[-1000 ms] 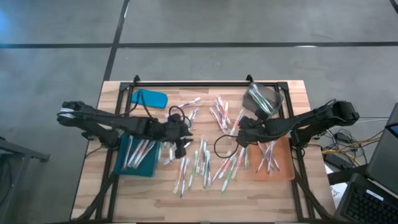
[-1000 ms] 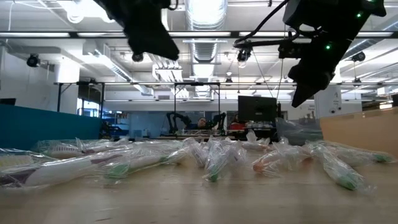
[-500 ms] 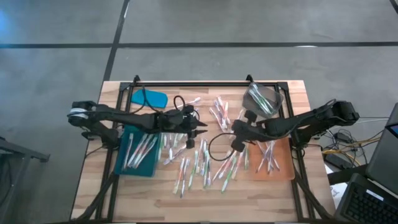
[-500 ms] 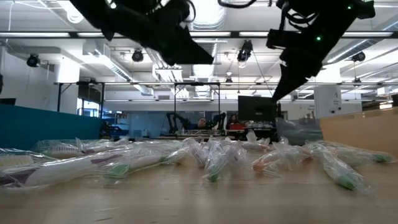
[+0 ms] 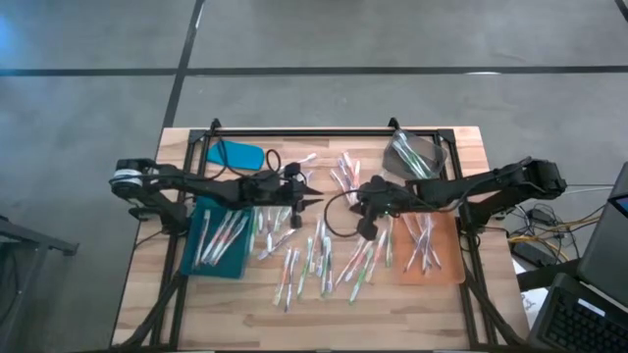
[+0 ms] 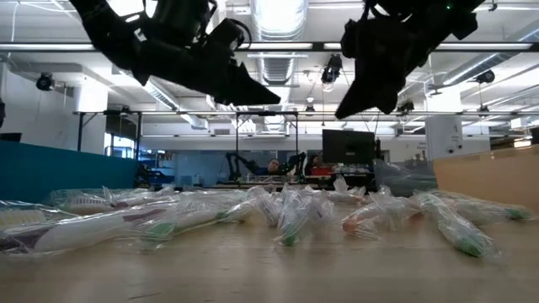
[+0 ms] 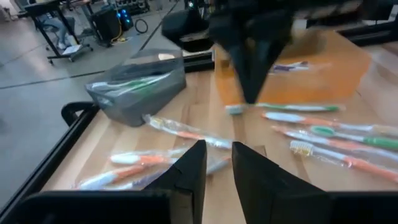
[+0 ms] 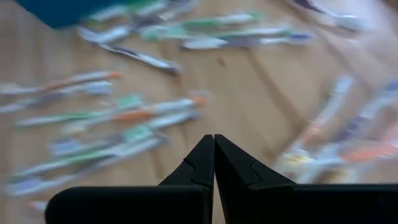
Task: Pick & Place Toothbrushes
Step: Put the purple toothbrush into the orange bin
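High view: the left gripper (image 5: 312,201) sits above the middle of the wooden table (image 5: 177,294), just right of the teal tray (image 5: 196,263); its fingers (image 7: 189,168) stand slightly apart with a narrow gap, nothing between them. The right gripper (image 5: 361,231) hangs near the table centre, left of the orange tray (image 5: 446,270); its fingers (image 8: 202,163) are pressed together, empty. The toothbrushes (image 5: 319,257) lie scattered across the table between the two trays; several lie in the teal tray, several on the orange tray, and more fill the grey bin (image 5: 417,157) at the far edge. A blue cloth (image 5: 235,155) lies beyond the teal tray. Low view: both grippers hang above the pile, clear of it.
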Tool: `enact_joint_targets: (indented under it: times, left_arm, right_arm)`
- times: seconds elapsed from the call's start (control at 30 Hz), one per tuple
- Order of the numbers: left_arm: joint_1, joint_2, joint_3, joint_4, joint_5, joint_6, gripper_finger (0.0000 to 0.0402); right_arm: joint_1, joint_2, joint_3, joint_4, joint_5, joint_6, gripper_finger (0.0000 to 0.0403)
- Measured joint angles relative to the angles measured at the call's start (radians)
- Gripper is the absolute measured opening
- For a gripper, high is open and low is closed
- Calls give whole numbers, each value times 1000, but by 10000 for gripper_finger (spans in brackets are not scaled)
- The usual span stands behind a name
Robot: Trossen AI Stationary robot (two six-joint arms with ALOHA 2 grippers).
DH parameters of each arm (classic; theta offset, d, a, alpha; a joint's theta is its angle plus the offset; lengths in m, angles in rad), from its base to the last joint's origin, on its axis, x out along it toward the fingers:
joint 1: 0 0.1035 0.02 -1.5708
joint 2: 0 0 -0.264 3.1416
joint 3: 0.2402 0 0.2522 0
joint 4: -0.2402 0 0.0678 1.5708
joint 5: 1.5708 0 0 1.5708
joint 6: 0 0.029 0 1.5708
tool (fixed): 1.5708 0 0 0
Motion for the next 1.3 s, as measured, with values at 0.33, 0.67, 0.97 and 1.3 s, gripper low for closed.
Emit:
enact_joint_targets:
  times: [0.33,0.67,0.97,1.3]
  left_arm:
    - [45,-50,-71,77,2,35,76]
    - [64,-67,-81,71,6,48,76]
    - [82,-74,-81,90,5,64,74]
    - [89,-76,-80,93,3,70,74]
  right_arm:
    - [5,6,0,37,-125,-328,8]
    - [64,41,38,36,-166,-1009,8]
    - [105,217,163,-107,-111,-1200,8]
    - [199,439,399,-329,1,-1203,10]
